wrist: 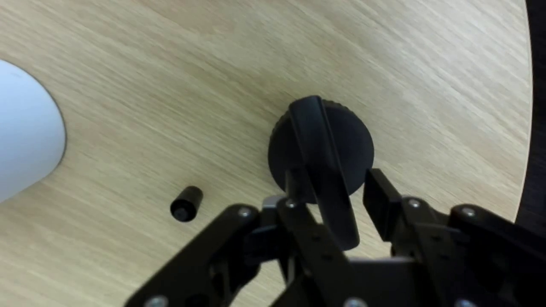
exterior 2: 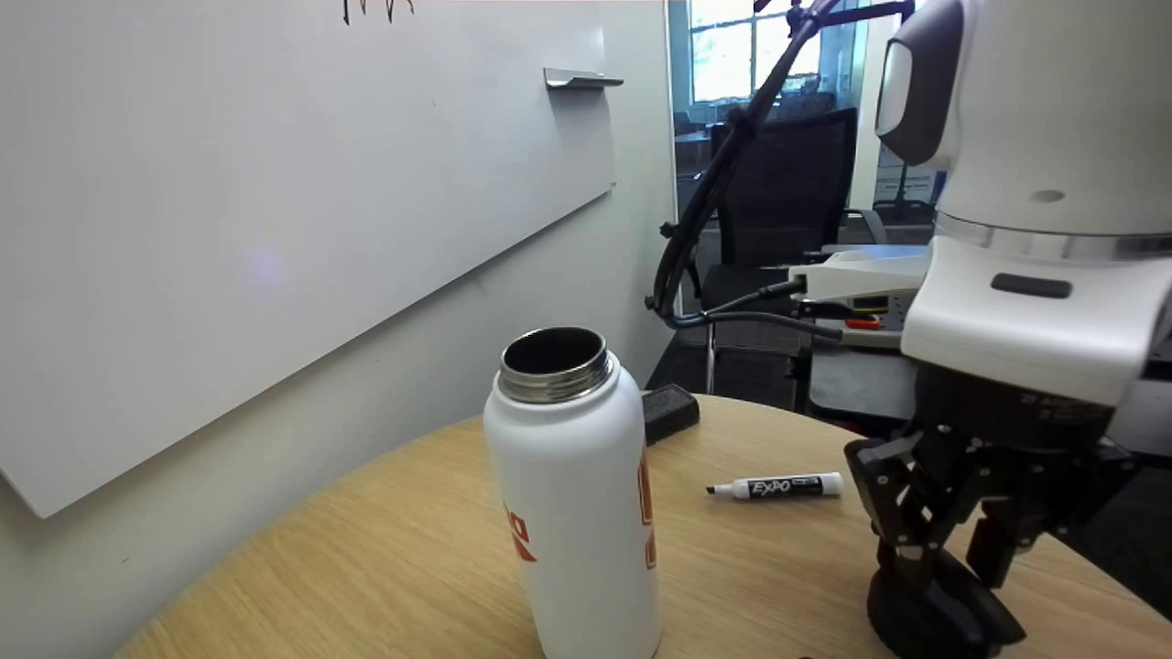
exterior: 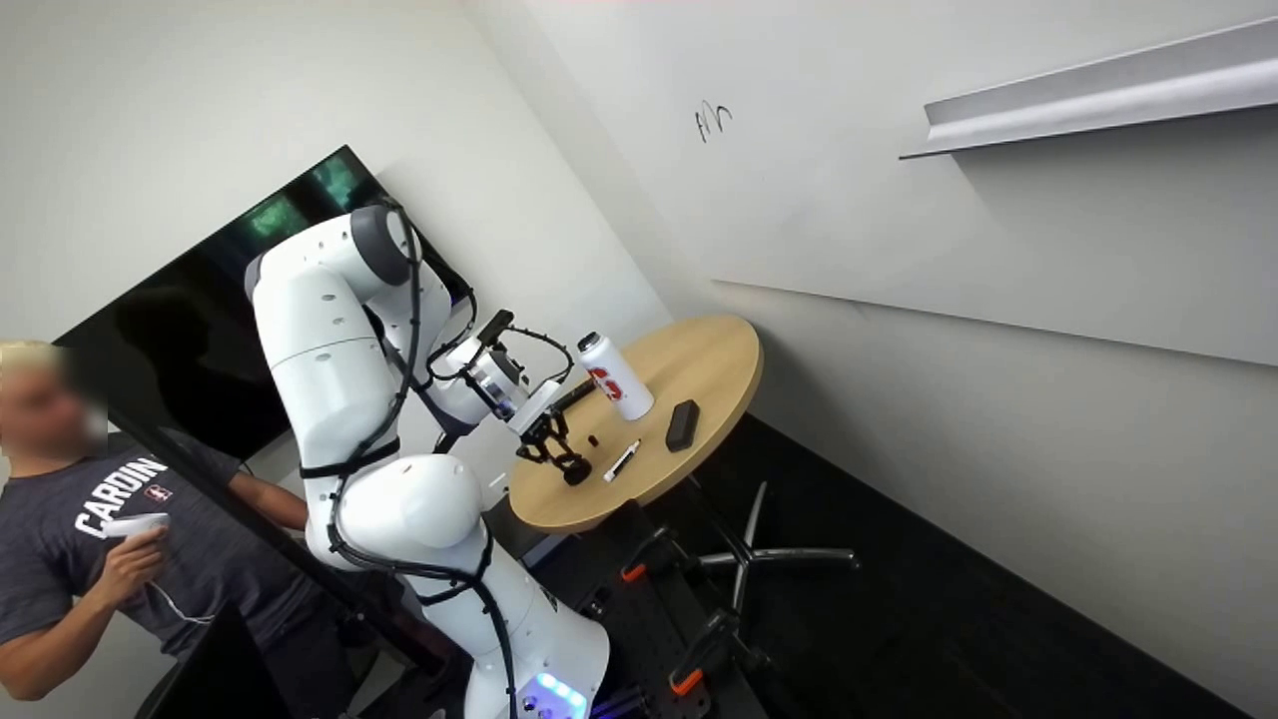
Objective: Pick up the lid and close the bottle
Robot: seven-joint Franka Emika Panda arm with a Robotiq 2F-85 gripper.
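The lid is a round black screw cap with a raised strap handle. It lies on the table in the wrist view (wrist: 354, 145) and shows in both exterior views (exterior: 576, 471) (exterior 2: 906, 618). My gripper (wrist: 336, 187) is open, its two fingers on either side of the handle. A gap shows between the handle and the right-hand finger; contact at the left-hand finger cannot be told. The gripper also shows in both exterior views (exterior: 555, 451) (exterior 2: 948, 554). The white bottle (exterior 2: 581, 513) with red-orange marks (exterior: 627, 387) stands upright, its metal-rimmed mouth uncovered. Its side shows in the wrist view (wrist: 25, 132).
The round wooden table (exterior: 704, 350) holds a white marker (exterior 2: 778, 487), a dark eraser (exterior: 682, 425) and a small black cap (wrist: 187, 204) between bottle and lid. A whiteboard (exterior 2: 275, 229) hangs behind. A person (exterior: 150, 539) is beyond the arm. The table edge (wrist: 527, 128) is near the lid.
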